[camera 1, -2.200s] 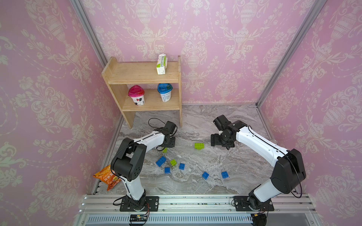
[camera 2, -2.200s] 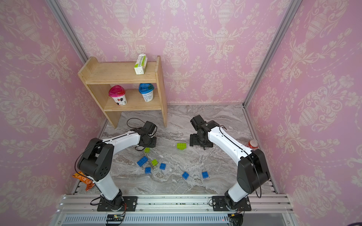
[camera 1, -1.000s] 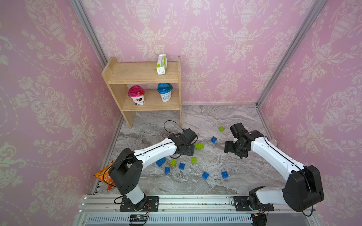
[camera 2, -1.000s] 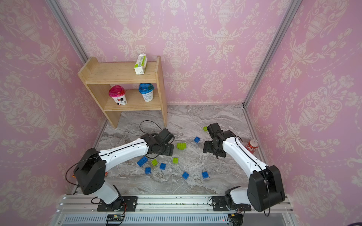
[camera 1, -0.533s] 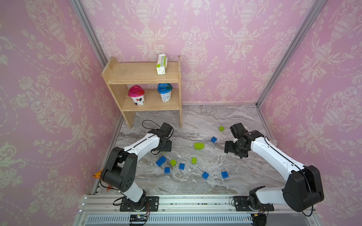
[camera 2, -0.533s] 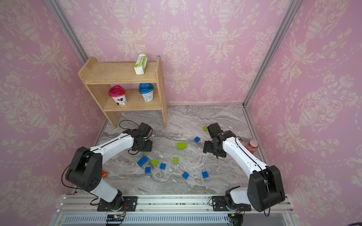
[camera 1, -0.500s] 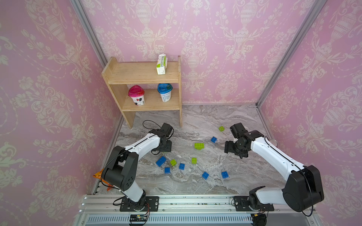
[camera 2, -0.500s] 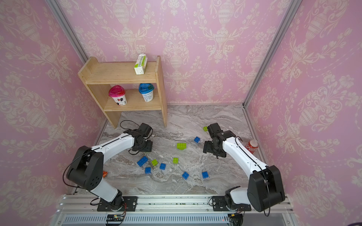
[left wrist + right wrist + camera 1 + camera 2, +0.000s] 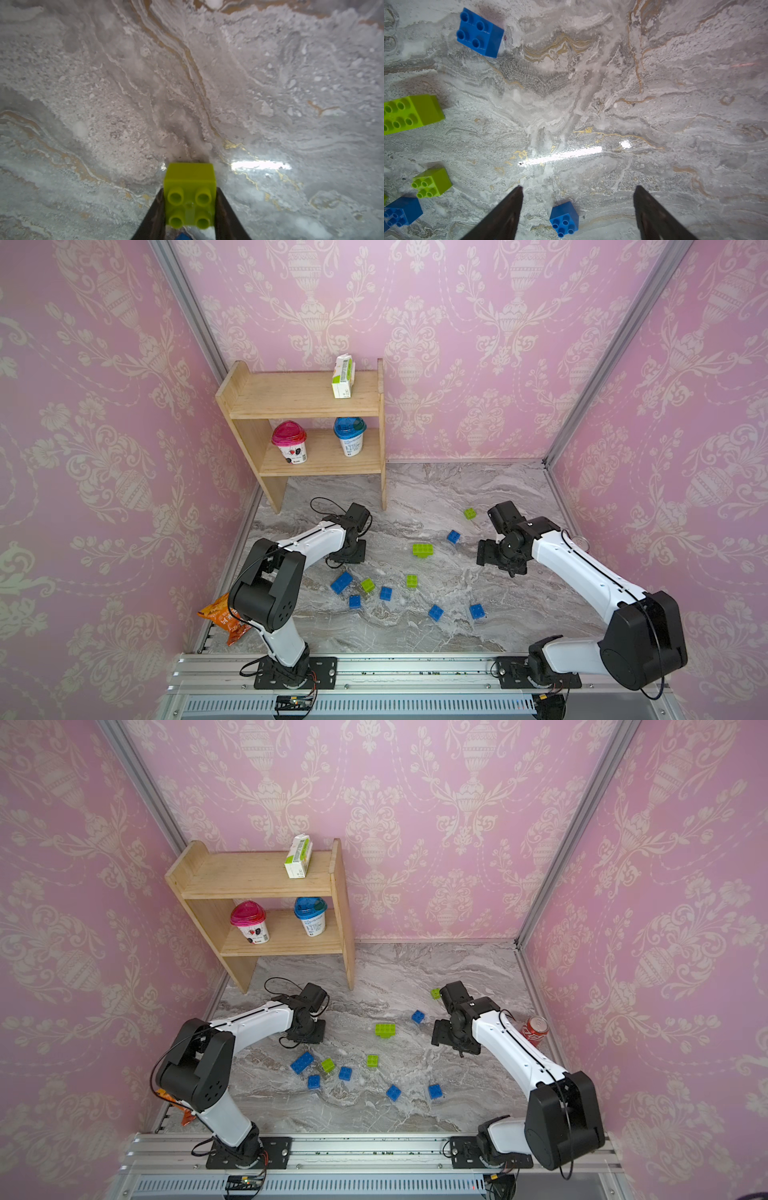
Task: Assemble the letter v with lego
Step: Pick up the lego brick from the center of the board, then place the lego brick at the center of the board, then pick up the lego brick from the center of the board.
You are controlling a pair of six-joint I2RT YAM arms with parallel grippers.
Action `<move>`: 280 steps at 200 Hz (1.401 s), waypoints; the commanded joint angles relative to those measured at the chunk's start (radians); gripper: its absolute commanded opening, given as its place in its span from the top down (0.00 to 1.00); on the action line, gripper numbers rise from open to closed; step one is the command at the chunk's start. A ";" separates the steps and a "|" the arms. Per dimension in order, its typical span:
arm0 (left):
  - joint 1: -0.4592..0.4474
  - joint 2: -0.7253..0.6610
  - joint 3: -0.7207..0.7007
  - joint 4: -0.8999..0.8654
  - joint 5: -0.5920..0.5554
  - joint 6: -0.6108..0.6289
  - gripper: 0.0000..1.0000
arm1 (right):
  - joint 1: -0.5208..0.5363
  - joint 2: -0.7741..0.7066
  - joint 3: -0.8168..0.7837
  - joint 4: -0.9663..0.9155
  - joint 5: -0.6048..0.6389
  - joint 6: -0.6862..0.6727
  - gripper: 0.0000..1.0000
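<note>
My left gripper is shut on a square lime-green lego brick, studs facing the camera, just over the marble table. In both top views this gripper points down near the shelf and hides that brick. Out on the table, my right gripper hangs open and holds nothing. A blue brick lies on the table below its fingers. Loose lego is scattered mid-table: a long lime brick, a long blue brick and several small blue and lime ones.
A wooden shelf at the back left carries a carton and two lidded cups. A red soda can stands by the right wall. An orange snack bag lies at the front left edge. Pink walls close three sides.
The left arm has drawn back from the middle of the table toward the shelf, and its jaws have closed on the lime brick. The right arm has moved to the right, still open.
</note>
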 commanded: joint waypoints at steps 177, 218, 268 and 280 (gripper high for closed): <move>-0.580 0.221 0.331 0.148 0.084 -0.427 0.34 | -0.126 -0.252 -0.174 -0.058 -0.076 -0.047 0.16; -0.504 0.036 0.281 0.095 0.051 -0.339 0.24 | 0.056 -0.244 -0.117 -0.091 0.013 0.045 0.13; -0.202 -0.278 0.092 0.016 -0.015 -0.130 0.20 | 0.461 0.014 0.036 0.022 0.106 0.271 0.20; -0.155 -0.313 0.054 0.011 -0.019 -0.111 0.20 | 0.535 0.125 0.109 0.045 0.125 0.296 0.21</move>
